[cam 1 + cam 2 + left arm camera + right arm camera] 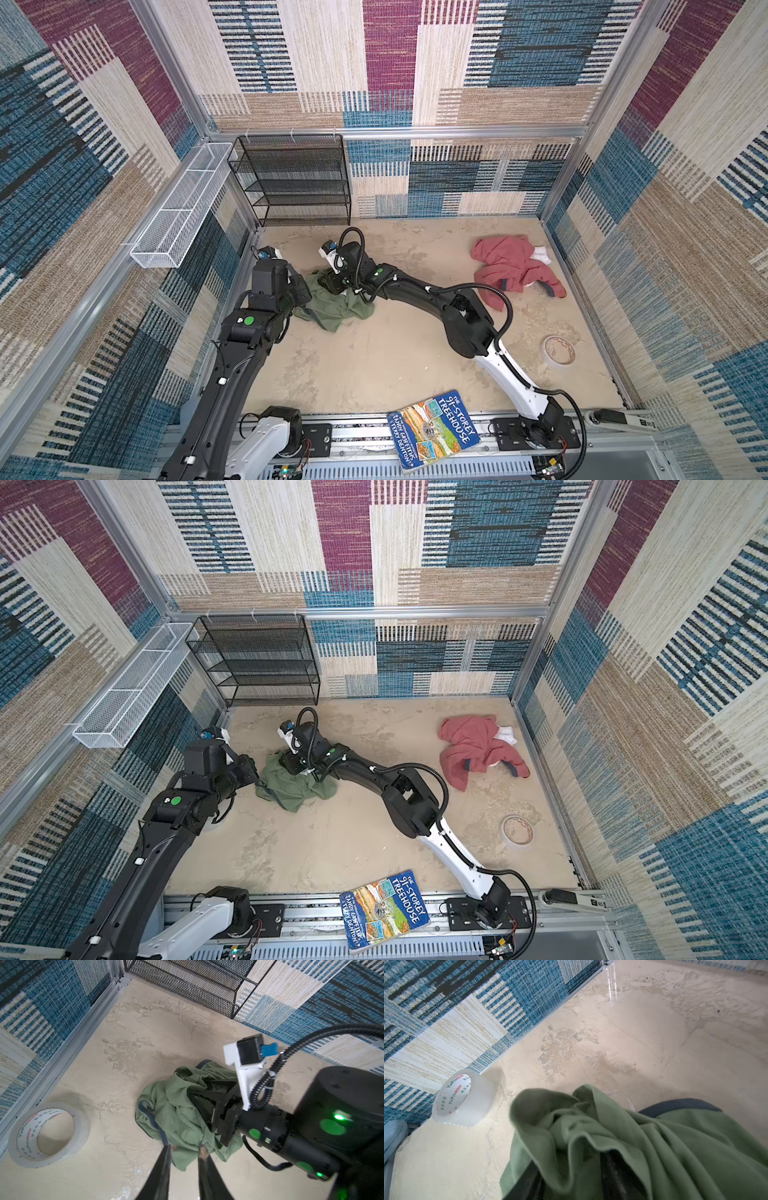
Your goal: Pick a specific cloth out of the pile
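Note:
The olive-green cloth (332,307) (295,787) with grey trim lies crumpled on the floor at left centre, apart from the pile. The pile, a dusty-red garment (507,266) (469,746) over a white one (540,253), sits at the far right. My left gripper (309,291) (185,1148) is at the cloth's left edge. Its narrow jaws are partly open above the hem by the trim. My right gripper (332,282) (575,1167) reaches across onto the cloth (654,1142). Its fingers stand apart, with loose folds draped over and between them.
A tape roll (49,1134) (463,1099) lies by the left wall near the cloth. Another tape roll (559,351) lies at the right. A book (432,432) rests on the front rail. A black mesh rack (291,178) and a white wire basket (183,203) are at the back left.

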### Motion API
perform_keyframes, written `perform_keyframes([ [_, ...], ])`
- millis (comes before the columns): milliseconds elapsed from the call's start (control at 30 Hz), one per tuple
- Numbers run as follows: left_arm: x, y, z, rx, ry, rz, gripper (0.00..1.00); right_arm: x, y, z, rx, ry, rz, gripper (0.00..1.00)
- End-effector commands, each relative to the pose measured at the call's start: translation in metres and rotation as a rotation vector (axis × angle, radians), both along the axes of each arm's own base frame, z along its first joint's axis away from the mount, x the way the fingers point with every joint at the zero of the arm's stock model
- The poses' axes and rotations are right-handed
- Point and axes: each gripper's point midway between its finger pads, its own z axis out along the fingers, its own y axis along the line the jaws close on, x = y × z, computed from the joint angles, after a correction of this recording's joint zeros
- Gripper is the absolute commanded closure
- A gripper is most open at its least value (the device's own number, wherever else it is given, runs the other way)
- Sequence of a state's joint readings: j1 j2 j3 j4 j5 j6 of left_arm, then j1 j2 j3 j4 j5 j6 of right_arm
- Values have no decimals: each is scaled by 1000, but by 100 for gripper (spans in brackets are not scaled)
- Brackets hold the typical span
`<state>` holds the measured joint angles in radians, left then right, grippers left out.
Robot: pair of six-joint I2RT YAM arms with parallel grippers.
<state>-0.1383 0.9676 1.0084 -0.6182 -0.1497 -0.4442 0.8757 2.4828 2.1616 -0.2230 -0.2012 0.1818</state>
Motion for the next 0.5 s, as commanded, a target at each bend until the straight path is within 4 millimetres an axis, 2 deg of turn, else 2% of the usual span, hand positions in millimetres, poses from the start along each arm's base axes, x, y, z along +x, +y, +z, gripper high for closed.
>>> perform_keyframes([
  [0, 4, -4, -1, -17, -9, -15, 73, 4, -4, 63, 107, -112, -33, 52],
  [133, 7, -6, -2, -25, -15, -17, 73, -5, -16, 94, 136, -146, -29, 49],
  [300, 11, -8, -4, -36, -28, -24, 73, -15, -35, 121, 161, -183, -52, 49],
  [400, 17, -9, -7, -43, -49, -25, 72, -19, -57, 136, 161, -217, -90, 50],
  [467, 22, -12, -8, -45, -57, -36, 71, -23, -79, 146, 165, -248, -122, 49],
])
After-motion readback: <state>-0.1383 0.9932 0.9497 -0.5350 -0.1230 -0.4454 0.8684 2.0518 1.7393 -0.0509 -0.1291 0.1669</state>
